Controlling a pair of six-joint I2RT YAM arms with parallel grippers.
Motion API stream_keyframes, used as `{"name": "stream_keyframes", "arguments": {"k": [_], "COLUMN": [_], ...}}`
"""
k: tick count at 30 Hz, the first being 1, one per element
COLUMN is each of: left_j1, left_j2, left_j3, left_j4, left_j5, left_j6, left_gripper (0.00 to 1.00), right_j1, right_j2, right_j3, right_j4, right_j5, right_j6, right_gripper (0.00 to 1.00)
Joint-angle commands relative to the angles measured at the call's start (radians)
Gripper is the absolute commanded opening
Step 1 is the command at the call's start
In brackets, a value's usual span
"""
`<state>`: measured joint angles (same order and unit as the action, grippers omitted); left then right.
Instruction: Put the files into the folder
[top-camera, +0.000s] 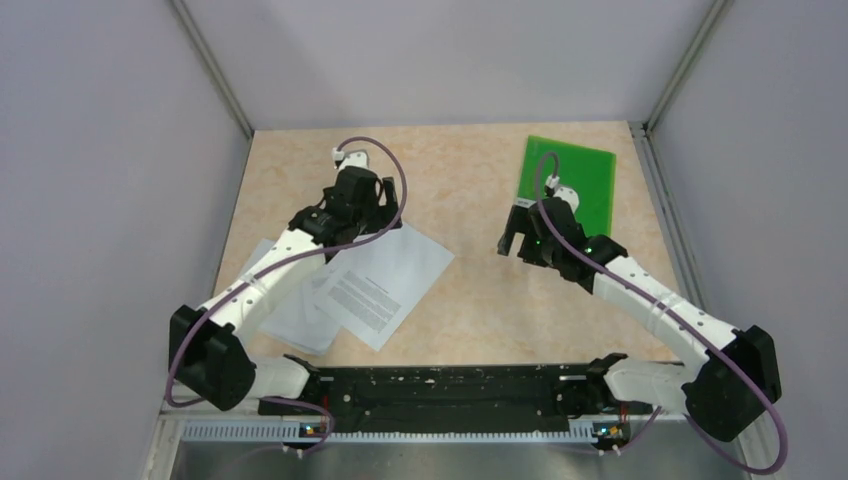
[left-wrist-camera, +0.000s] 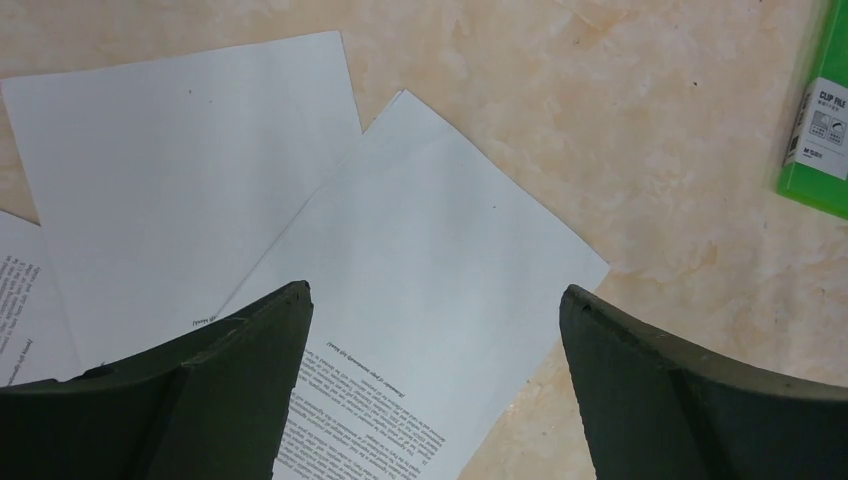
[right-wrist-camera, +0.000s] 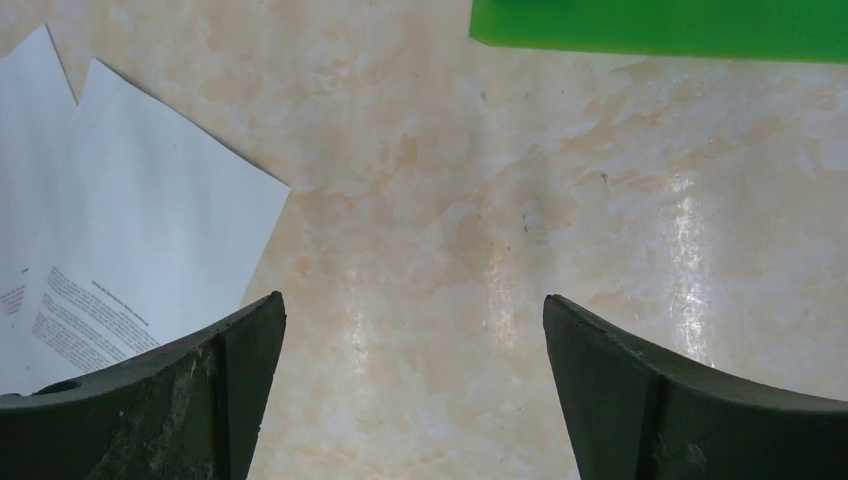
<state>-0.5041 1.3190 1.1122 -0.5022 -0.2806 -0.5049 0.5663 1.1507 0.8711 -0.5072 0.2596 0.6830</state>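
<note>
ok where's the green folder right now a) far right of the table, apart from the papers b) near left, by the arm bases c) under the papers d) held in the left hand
a: the folder lies flat at the far right, with bare table between it and the papers on the left.

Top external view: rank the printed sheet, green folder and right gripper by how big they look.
1. The printed sheet and the green folder look about alike. Each is partly hidden by an arm, so I won't rank them.
2. The right gripper is clearly smallest.
</note>
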Motion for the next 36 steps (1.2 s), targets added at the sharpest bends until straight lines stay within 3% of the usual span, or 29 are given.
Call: {"name": "stream_keyframes", "arguments": {"k": [1,16,20,26,31,36], "left_j1": [0.007,0.018,0.019,0.018,0.015,0.009], "left_j2": [0.028,0.047,0.057,0.201,0.374,0.565], "left_j3": [0.077,0.051,0.014,0.050,0.184,0.356], "left_j4": [-0.062,-0.034,0.050,0.225,0.287,0.376], "left_j5": [-0.037,0.137,0.223,0.420,0.479,0.531], "left_j6": [-0.018,-0.015,-0.029,-0.108,-0.159,-0.212], "left_gripper": [0.98,0.98,0.98,0.98,0.98,0.98], "right_j1": [-0.008,-0.008,-0.036,-0.345,-0.614,-0.788], "right_j2": [-0.029,-0.068,-0.093,-0.050,0.126,0.358], "right_j3": [-0.005,-0.111,-0.104,-0.084,-0.055,-0.006], "right_j4": [0.035,0.077,0.026,0.110,0.309,0.524], "right_j5": [-0.021,-0.032,0.084,-0.015,-0.152,-0.275], "right_j6": [0.039,0.134,0.124,0.021,-0.006,0.027], "right_gripper": [0.99,0.99,0.99,0.99,0.99,0.99]}}
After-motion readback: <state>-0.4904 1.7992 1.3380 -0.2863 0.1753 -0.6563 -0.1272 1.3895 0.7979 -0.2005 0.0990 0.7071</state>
